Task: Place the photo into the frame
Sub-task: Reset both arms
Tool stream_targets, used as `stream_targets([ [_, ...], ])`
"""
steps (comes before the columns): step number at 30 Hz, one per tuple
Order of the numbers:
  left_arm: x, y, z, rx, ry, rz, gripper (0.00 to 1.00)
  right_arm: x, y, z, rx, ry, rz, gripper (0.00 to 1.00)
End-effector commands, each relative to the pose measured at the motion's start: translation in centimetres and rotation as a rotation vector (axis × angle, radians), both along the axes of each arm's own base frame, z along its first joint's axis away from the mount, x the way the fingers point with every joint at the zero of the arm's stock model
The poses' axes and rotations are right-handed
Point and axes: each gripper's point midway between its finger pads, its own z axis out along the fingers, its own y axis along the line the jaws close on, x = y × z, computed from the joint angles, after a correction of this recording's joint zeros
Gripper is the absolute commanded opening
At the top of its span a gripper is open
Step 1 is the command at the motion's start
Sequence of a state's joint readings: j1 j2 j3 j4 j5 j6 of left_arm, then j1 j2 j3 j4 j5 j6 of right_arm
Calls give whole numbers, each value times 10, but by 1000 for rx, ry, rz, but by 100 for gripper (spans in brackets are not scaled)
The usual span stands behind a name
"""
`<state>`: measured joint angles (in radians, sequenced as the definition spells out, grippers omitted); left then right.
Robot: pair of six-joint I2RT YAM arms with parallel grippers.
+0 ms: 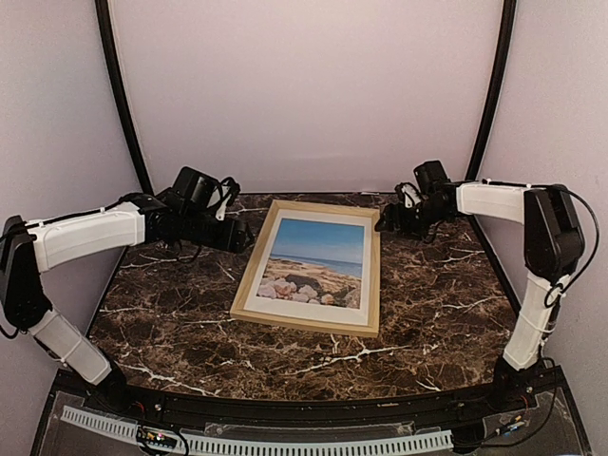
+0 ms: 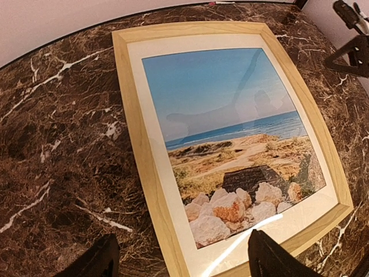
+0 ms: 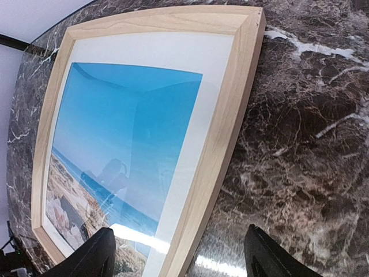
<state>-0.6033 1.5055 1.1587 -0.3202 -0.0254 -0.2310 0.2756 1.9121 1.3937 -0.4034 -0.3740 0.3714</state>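
Observation:
The frame (image 1: 250, 266) of light wood lies flat, face up, in the middle of the marble table (image 1: 171, 323). Inside it the beach photo (image 1: 316, 261) shows within a white mat under glossy glass. My left gripper (image 1: 237, 237) hovers open over the frame's left side. In its wrist view, the near corner of the frame (image 2: 141, 146) and the rocks of the photo (image 2: 230, 133) lie below my left gripper (image 2: 181, 257). My right gripper (image 1: 388, 223) hovers open by the far right corner, and in its wrist view my right gripper (image 3: 179, 254) straddles the frame's rail (image 3: 233, 115) beside the photo (image 3: 127, 133).
White mat (image 2: 158, 146) borders the print on all sides. Dark curved poles (image 1: 119, 85) and pale walls close in the back and sides of the table. Bare marble (image 3: 311, 144) lies right of the frame.

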Motion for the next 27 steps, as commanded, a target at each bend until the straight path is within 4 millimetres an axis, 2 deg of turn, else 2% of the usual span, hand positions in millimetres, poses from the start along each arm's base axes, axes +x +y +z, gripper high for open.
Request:
stream_targets([
  [1,7,18,2,-97,13,69,83,-9,-22,24,-205,-124,-64,81],
  [5,13,49,6,-85,-45,173,86,-22,-33,48,-290,-205,-100,83],
  [14,3,91,37,-90,-201,300,90,-54,-55,96,-317,-386,-156,90],
  [19,-10,105,67,-122,-293,329,91,-68,-69,109,-346,-444,-183,92],
  [27,-32,134,92,-130,-415,404,93,-85,-79,133,-327,-552,-198,94],
])
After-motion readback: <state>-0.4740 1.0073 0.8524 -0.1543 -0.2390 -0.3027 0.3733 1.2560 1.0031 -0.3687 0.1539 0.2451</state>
